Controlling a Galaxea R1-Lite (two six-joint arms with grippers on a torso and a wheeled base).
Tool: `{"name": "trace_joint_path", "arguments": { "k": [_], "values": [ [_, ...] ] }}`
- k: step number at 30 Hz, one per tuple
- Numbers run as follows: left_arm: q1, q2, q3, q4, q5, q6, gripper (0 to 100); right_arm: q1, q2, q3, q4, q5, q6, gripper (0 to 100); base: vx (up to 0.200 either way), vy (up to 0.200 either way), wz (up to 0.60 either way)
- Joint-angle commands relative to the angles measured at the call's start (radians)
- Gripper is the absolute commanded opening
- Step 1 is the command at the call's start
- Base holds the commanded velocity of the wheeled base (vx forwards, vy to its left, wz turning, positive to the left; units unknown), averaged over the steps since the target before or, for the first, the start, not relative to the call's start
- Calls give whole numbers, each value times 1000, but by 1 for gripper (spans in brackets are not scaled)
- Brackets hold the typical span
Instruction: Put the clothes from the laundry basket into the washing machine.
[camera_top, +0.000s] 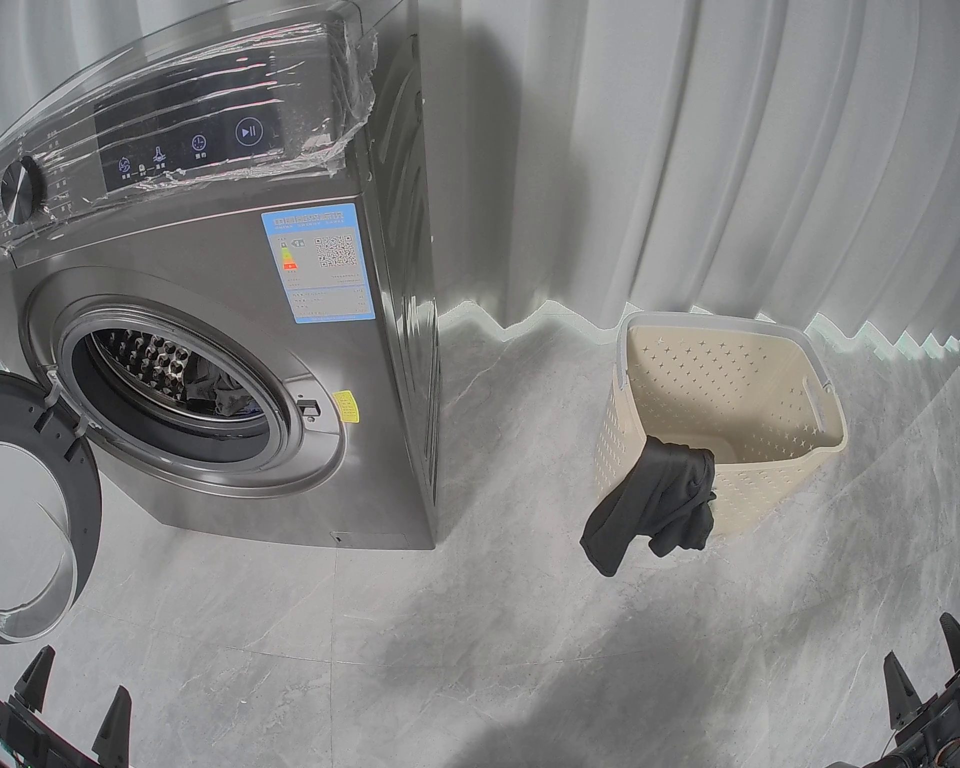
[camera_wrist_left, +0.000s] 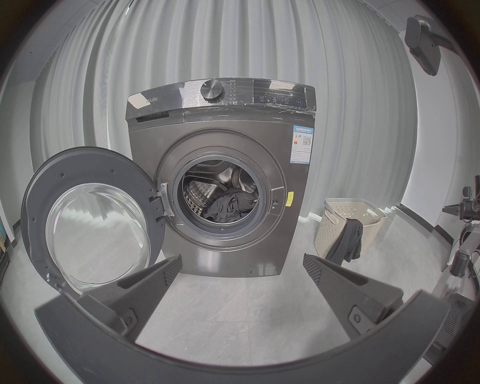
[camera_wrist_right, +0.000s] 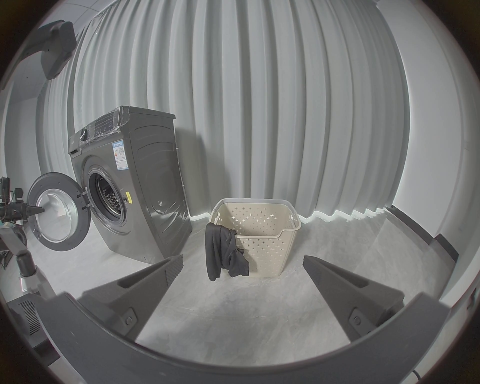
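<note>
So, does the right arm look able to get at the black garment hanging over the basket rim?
Probably yes. The black garment hangs outside the near rim of the laundry basket, and only bare floor lies between it and the open, empty right end effector. It is some way off, so reach is uncertain.

Ahead of me hangs a white pleated curtain (camera_top: 700, 150), running wall to wall, its hem lit bright where it meets the floor (camera_top: 500, 620). That floor is pale grey, marbled stone — 2 thin seams (camera_top: 333, 650) cross in it. To my right stands a plain white wall (camera_wrist_right: 435, 150) with a dark baseboard (camera_wrist_right: 425, 235).
</note>
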Motion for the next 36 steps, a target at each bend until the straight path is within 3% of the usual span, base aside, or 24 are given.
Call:
{"name": "trace_joint_path", "arguments": {
  "k": [1,20,36],
  "values": [
    [0,-14,15,0,0,-1,100,0,-14,16,0,1,-1,100,0,-200,0],
    [0,-14,15,0,1,-3,100,0,-14,16,0,1,-1,100,0,-200,0],
    [0,-14,15,0,0,2,100,0,-14,16,2,-2,2,100,0,0,0]
  ]
}}
